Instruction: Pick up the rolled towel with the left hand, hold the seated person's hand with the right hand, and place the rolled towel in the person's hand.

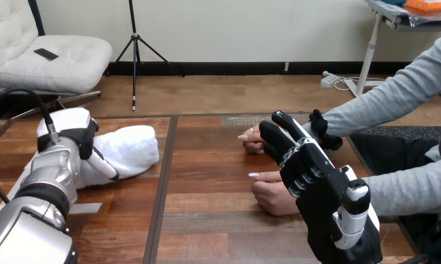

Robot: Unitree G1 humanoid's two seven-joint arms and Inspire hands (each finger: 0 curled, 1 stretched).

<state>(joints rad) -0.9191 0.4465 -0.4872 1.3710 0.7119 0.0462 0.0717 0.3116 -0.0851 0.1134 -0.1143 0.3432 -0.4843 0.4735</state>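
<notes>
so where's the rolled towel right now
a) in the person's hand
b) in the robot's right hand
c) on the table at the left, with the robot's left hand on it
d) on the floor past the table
c: the rolled towel lies on the table at the left side, with the left hand resting on it.

Rolled towel (131, 149) lies on the left half of the counter (213, 220), with the left robot hand (70, 135) at its left end. Over on the right, the person's far hand (253, 142) rests behind the person's near hand (272, 195). The right robot hand (309, 165) stands just right of both, overlapping them.
</notes>
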